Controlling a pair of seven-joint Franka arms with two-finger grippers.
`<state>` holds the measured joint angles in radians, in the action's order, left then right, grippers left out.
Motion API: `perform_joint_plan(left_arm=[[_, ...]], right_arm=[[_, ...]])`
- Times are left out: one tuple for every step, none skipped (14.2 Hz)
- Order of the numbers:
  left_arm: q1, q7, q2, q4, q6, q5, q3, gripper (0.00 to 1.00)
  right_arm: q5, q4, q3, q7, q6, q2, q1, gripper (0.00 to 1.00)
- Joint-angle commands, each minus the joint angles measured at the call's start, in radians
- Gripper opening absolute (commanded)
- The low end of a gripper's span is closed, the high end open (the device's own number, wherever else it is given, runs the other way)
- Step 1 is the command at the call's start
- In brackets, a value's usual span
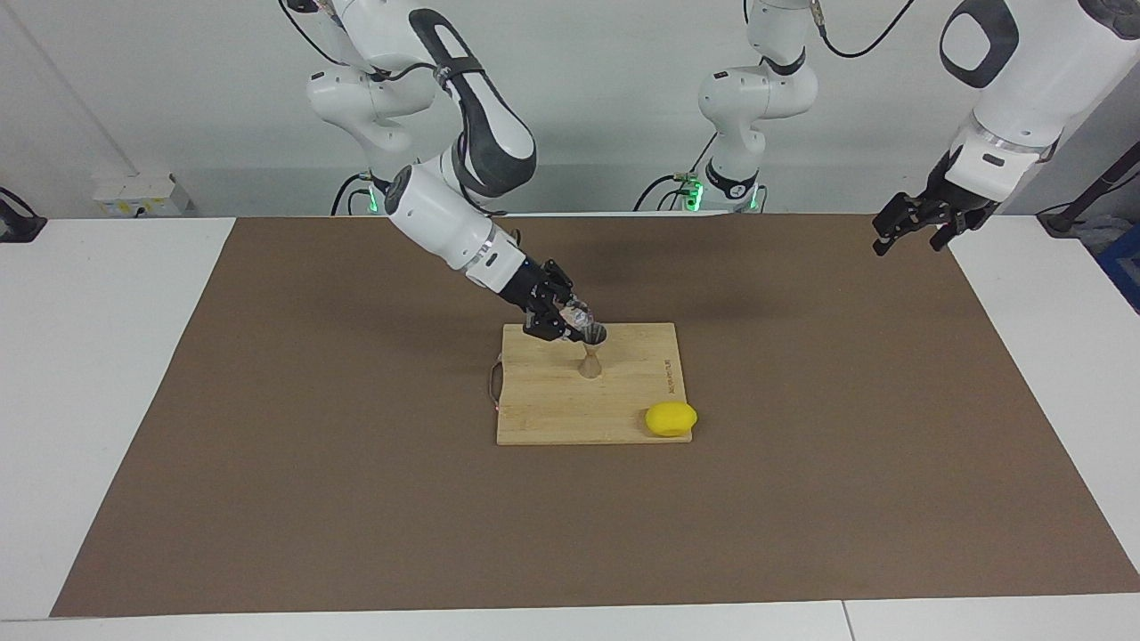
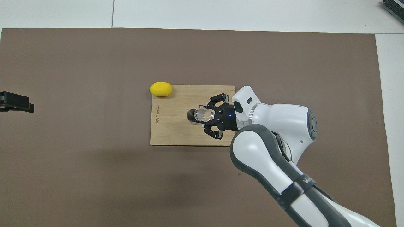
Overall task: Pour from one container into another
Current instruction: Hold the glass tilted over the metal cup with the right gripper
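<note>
A small clear glass cup (image 1: pixel 577 317) (image 2: pixel 202 114) is tipped over, its mouth at the rim of the grey steel hourglass jigger (image 1: pixel 590 352) (image 2: pixel 191 115). My right gripper (image 1: pixel 568 320) (image 2: pixel 205 114) is shut on the cup, over the wooden board. The jigger stands upright on the wooden cutting board (image 1: pixel 543 409) (image 2: pixel 170 132); from overhead the cup covers part of it. My left gripper (image 1: pixel 910 227) (image 2: pixel 14 102) waits open in the air over the mat's edge at the left arm's end of the table, holding nothing.
A yellow lemon (image 1: pixel 671 418) (image 2: pixel 161 89) lies at the board's corner farthest from the robots, toward the left arm's end. A brown mat (image 1: pixel 312 463) covers the white table. Two robot bases stand at the robots' edge of the table.
</note>
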<state>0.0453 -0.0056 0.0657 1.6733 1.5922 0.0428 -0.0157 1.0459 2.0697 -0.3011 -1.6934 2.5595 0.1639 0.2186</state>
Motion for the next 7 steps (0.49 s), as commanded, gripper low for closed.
perform_joint_plan(left_arm=[[-0.016, -0.025, -0.03, -0.082, -0.063, -0.018, -0.012, 1.0], [-0.018, -0.025, -0.038, -0.086, -0.063, -0.02, -0.015, 1.0], [-0.018, -0.025, -0.044, -0.095, -0.061, -0.02, -0.013, 1.0], [-0.019, -0.027, -0.043, -0.098, -0.046, -0.018, -0.007, 1.0], [-0.03, -0.028, -0.041, -0.096, -0.034, -0.018, -0.01, 1.0], [-0.048, -0.028, -0.043, -0.098, -0.043, -0.018, -0.02, 1.0], [-0.05, -0.028, -0.047, -0.099, -0.044, -0.018, -0.02, 1.0]], right_arm=[[-0.049, 0.024, 0.013, 0.06, 0.013, -0.03, 0.008, 0.0], [-0.053, 0.026, 0.013, 0.069, 0.013, -0.03, 0.008, 0.0], [-0.056, 0.024, 0.013, 0.073, 0.013, -0.032, 0.008, 0.0], [-0.063, 0.024, 0.013, 0.087, 0.013, -0.03, 0.008, 0.0], [-0.069, 0.024, 0.013, 0.102, 0.013, -0.032, 0.008, 0.0], [-0.07, 0.023, 0.014, 0.113, 0.013, -0.03, 0.01, 0.0], [-0.076, 0.021, 0.014, 0.122, 0.013, -0.03, 0.01, 0.0]])
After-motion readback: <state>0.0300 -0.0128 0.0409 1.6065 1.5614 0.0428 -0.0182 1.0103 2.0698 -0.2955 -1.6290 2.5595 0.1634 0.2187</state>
